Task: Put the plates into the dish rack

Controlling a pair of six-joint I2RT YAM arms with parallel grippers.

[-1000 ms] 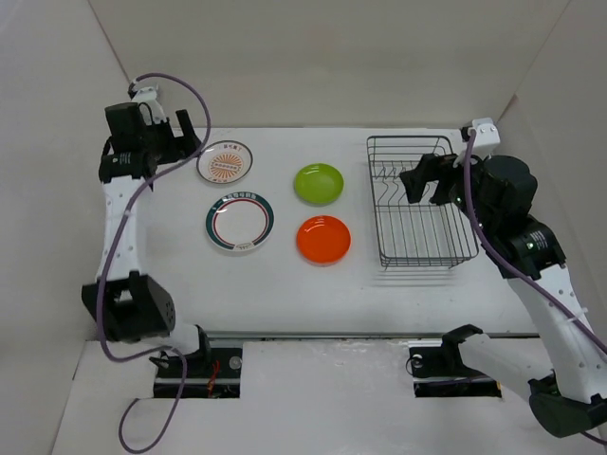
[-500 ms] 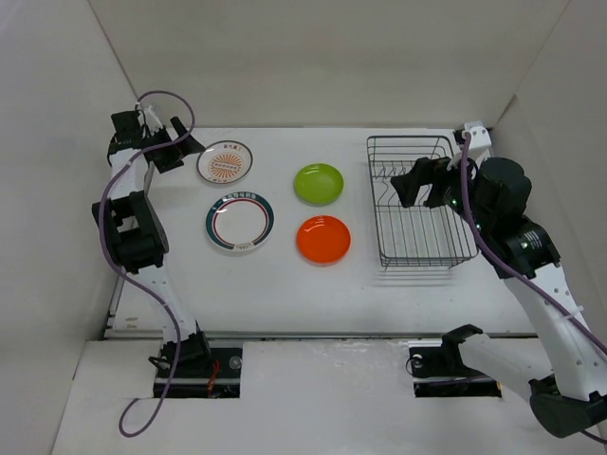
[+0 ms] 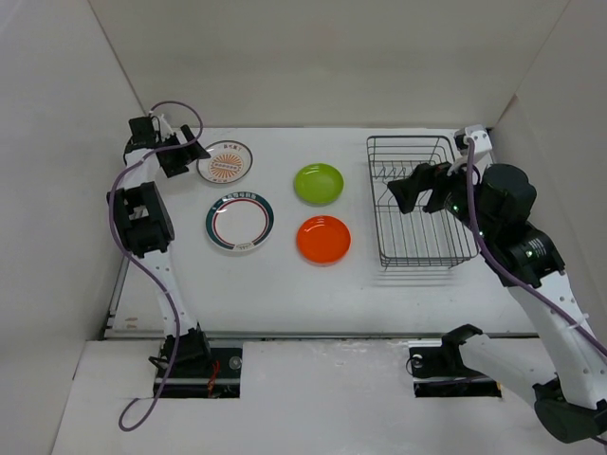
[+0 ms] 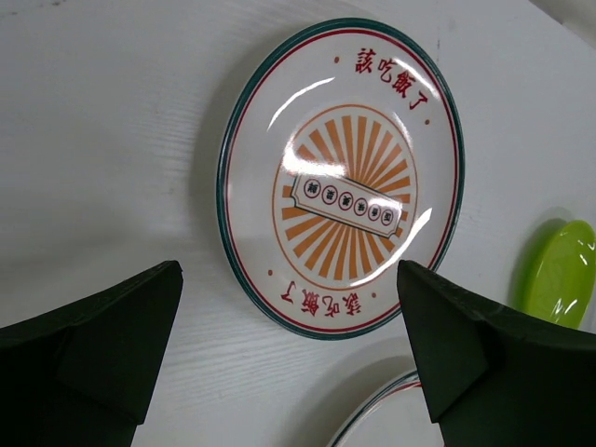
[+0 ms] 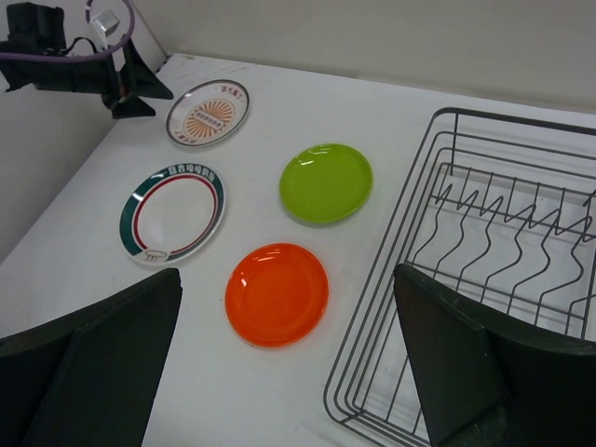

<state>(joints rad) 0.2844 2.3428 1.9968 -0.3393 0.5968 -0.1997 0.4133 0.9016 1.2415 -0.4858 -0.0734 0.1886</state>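
Four plates, all lying flat, face up, apart from one another, all outside the rack.
- Sunburst plate (image 3: 225, 161): white, orange-rayed centre, far on my left.
- Ringed plate (image 3: 239, 223): larger, white, green-and-red rim, just nearer me.
- Lime green plate (image 3: 319, 183): plain, mid-field.
- Orange plate (image 3: 323, 240): plain, just nearer me than the lime.

Dish rack (image 3: 417, 237): black wire, prongs upright, on my right.
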